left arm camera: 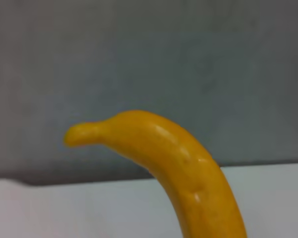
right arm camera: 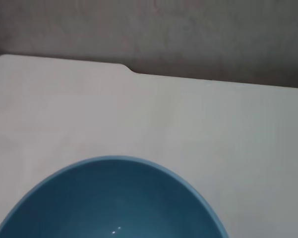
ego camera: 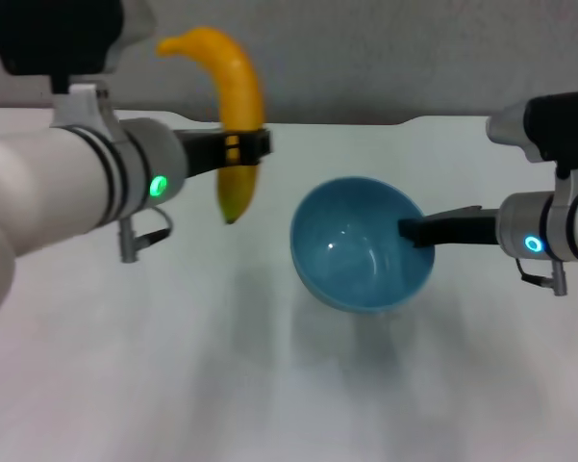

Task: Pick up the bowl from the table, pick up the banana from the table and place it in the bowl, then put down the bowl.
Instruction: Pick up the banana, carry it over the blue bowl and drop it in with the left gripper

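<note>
above the table (ego camera: pixel 173 385), left end effector (ego camera: pixel 242 146) clamps banana (ego camera: pixel 238 96); right end effector (ego camera: pixel 412 231) grips bowl (ego camera: pixel 356 245), fingertips hidden.

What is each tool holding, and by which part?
Left tool: curved yellow banana, gripped mid-length. Right tool: round light-blue bowl, by its rim.

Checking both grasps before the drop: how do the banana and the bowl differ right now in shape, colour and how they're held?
The banana is long, curved and yellow-orange; the bowl is round, deep and light blue. The left claw clamps the banana around its middle, hanging roughly upright; the right claw grips the bowl at its rim, tilted with its opening toward the camera. The banana sits to the bowl's left, not over it. Both are lifted off the table.
</note>
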Controlling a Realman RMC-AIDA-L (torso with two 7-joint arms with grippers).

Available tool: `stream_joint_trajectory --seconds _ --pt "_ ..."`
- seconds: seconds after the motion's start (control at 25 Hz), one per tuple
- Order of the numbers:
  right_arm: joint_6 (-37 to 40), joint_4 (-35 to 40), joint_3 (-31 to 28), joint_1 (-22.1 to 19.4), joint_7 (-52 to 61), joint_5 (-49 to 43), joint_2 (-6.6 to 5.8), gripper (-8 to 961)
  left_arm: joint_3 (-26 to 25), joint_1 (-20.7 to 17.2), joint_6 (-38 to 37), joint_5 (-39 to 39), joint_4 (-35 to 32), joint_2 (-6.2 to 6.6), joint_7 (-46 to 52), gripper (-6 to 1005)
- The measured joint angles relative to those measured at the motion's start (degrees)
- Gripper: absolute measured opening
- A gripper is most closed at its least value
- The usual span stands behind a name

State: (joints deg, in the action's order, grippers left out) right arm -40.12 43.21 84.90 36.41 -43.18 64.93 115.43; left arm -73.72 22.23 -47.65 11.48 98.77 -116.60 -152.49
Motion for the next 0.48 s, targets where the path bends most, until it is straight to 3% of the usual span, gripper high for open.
stream_joint_trajectory --seconds 0.48 --pt "-0.7 -3.6 0.9 6.2 0.0 7.5 0.13 66 5.9 -0.7 10.5 1.9 -1.7 -0.19 0.7 490"
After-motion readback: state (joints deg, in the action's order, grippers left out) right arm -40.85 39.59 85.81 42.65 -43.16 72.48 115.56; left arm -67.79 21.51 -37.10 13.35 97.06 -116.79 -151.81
